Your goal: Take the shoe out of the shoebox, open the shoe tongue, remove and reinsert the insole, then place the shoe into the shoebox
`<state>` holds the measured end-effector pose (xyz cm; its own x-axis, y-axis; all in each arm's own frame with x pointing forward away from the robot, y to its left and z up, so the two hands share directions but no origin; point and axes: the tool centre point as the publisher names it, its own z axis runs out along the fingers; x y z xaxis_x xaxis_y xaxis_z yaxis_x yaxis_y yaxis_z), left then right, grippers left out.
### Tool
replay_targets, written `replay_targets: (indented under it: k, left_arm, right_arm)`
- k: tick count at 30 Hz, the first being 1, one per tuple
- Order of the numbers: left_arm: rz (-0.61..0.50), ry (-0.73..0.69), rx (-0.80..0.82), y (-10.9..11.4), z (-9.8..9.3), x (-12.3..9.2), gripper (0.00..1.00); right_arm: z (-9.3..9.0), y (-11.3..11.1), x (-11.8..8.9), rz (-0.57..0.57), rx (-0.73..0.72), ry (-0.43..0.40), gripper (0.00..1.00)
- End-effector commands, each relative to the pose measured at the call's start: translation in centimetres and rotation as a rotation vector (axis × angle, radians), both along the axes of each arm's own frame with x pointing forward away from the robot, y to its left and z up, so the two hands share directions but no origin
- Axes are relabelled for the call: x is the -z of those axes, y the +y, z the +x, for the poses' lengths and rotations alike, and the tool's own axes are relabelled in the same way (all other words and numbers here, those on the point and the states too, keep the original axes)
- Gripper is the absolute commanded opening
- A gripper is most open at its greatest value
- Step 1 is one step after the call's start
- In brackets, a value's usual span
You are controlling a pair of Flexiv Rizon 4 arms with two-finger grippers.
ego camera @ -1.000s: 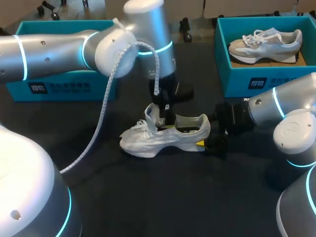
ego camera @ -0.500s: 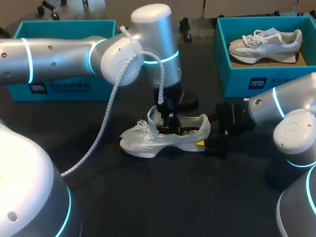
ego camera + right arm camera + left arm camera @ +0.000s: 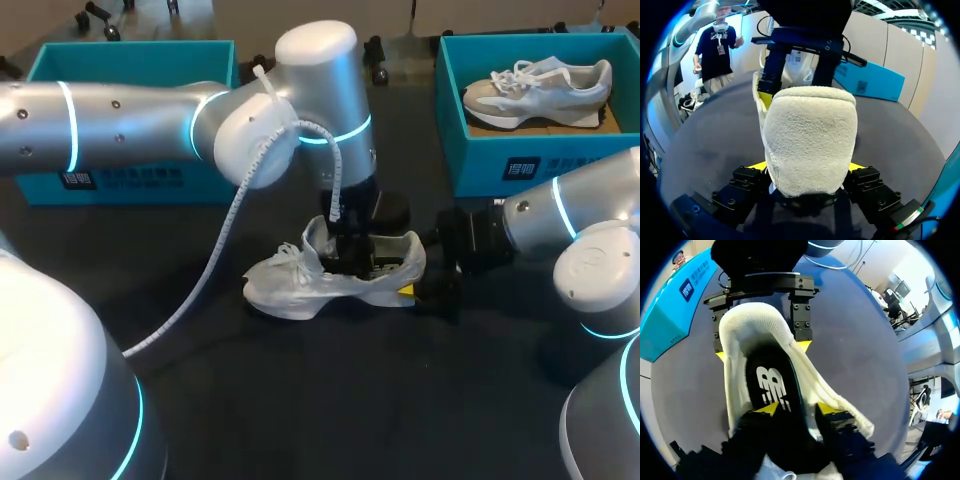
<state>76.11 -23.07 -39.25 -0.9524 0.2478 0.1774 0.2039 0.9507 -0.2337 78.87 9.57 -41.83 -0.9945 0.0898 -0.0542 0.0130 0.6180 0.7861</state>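
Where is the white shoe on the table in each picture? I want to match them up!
Head view: the white shoe lies mid-table, between both arms.
Left wrist view: the white shoe fills the middle, seen down into its opening, under the left end effector.
Right wrist view: only its fuzzy heel shows, gripped by the right end effector.
Shared landmark: the right end effector at the heel shows in every view.

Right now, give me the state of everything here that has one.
white sneaker: upright on the table, tongue lifted.
insole: lying inside the sneaker.
left pincer: open, one fingertip on the insole.
right pincer: shut on the sneaker's heel.
right shoebox: open, holding a grey sneaker.
left shoebox: open.
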Motion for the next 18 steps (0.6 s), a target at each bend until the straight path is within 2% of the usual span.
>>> replay_targets:
  k: [1, 9, 11, 13, 16, 18]
  left_arm:
    - [-0.010, -0.010, 0.005, 0.1, -0.4, 0.8, 0.64]
    - [-0.007, -0.032, 0.028, 0.0, -0.2, 1.6, 0.58]
    - [-0.008, -0.049, 0.039, -0.1, -0.1, 2.1, 0.61]
    - [-0.015, -0.072, 0.043, 0.0, -0.1, 2.4, 0.70]
    - [-0.020, -0.068, 0.041, -0.1, 0.1, 2.9, 0.77]
    - [-0.023, -0.067, 0.039, -0.1, 0.2, 3.2, 0.70]
  right_arm:
    - [0.1, 0.4, 0.4, -0.004, 0.004, -0.001, 0.00]
    - [0.1, 0.4, 0.4, -0.004, 0.004, -0.001, 0.00]
    - [0.1, 0.4, 0.4, -0.004, 0.004, -0.001, 0.00]
    - [0.1, 0.4, 0.4, -0.004, 0.004, -0.001, 0.00]
    - [0.1, 0.4, 0.4, -0.004, 0.004, -0.001, 0.00]
    - [0.1, 0.4, 0.4, -0.004, 0.004, -0.001, 0.00]
